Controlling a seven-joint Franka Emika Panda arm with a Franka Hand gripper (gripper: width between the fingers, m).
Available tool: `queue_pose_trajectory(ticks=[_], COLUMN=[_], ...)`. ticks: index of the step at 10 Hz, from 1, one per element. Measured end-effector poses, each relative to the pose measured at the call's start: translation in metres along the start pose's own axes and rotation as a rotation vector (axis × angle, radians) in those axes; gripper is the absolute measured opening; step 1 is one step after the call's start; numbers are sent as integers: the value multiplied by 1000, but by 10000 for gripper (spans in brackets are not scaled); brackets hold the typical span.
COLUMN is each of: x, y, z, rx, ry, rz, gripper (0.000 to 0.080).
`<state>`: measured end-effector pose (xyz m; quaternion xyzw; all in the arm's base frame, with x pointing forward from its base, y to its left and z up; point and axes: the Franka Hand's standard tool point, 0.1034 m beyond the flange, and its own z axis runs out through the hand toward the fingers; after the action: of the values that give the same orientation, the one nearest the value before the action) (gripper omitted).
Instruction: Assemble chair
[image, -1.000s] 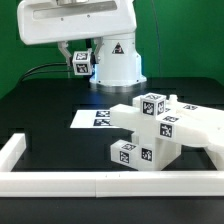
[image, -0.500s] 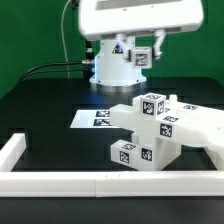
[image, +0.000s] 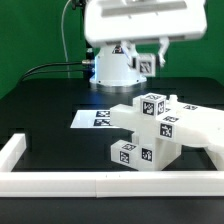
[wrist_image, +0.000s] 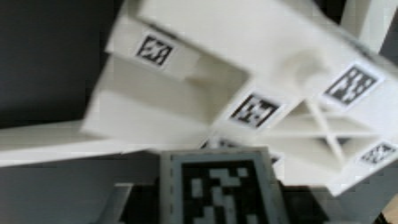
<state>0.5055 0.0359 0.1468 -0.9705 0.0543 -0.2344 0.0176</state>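
Observation:
The partly built white chair (image: 160, 128) lies on the black table at the exterior view's right, its blocky parts bearing several tags. It fills the wrist view (wrist_image: 196, 75) below the hand. My gripper (image: 147, 63) hangs high above the table at the back, under the arm's white housing. It is shut on a small tagged chair part (image: 142, 61). In the wrist view that part (wrist_image: 217, 178) sits between the dark fingers (wrist_image: 139, 198) of my gripper (wrist_image: 217, 200), its tag facing the camera.
The marker board (image: 90, 118) lies flat to the exterior view's left of the chair. A long white border rail (image: 100, 183) runs along the front and turns back at the left corner (image: 12, 150). The robot base (image: 115, 68) stands at the back.
The arm has swung from the exterior view's left to its right, carrying the tagged part with it. In the last half second it moved only a little. The chair has not moved.

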Motion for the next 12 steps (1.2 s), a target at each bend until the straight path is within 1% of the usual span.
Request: queue_pose_trajectory(ticks=[1, 2, 3, 4, 6, 7, 9, 12], x=[-3, -3, -6, -5, -6, -10, -17, -17], y=[-9, -20, -28, -25, -25, -28, -41, -41], z=[12, 18, 20, 20, 20, 19, 19, 21], rx=[2, 7, 14, 11, 11, 11, 23, 21], ry=[-13, -10, -14, -14, -14, -8, -14, -17], rz=[-3, -6, -4, -4, -4, -13, -32, -34], gripper=[281, 281, 281, 281, 281, 281, 281, 281])
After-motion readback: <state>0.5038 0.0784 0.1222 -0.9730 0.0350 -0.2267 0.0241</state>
